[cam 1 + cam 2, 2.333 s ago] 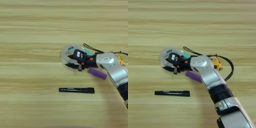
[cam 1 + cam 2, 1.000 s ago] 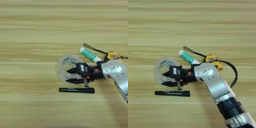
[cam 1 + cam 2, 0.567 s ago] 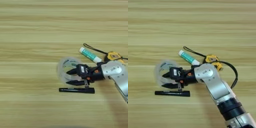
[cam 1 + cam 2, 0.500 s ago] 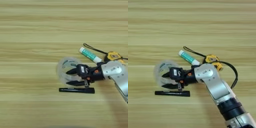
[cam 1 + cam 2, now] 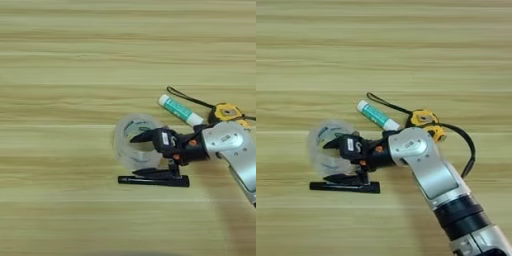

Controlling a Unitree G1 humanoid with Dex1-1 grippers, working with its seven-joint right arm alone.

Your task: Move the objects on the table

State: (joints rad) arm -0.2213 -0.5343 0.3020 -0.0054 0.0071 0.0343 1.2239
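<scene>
Roll [image 5: 121, 147] now lower-left of its place two seconds back: dragged nearer and a little left across the worktop [image 5: 60, 75], away from the tube [image 5: 177, 110] and the tape measure [image 5: 227, 111], both left lying far right. Now resting just beyond the marker [image 5: 127, 180], close enough to look almost touching, though cannot tell whether actually in contact.

Gripper [image 5: 134, 156] carried along with it, reaching leftward from the right side. Fingers [image 5: 150, 135] spread apart, not clenched: far one poking over the ring's hollow, near one lying low just beyond the marker, outside the ring. Near-right wall of the roll seemingly straddled between them. Cannot tell whether either one presses on the plastic. Hardly any shift of the arm over the last half second, so probably at rest after the drag, but the fingers are still opening.

Tube fully uncovered since the arm swung nearer, strap of the tape measure trailing off behind it. Purple cylinder, plain beside the wrist two seconds ago, no longer visible; presumably hidden under the forearm [image 5: 426, 170], but no way to confirm.

For the task: one object shifted to a fresh spot, the others apparently unmoved. Judging by the spread and the arm's stillness, either letting go of the roll or about to; next likely a withdrawal rightward, with care needed not to knock the marker lying under the near finger.
</scene>
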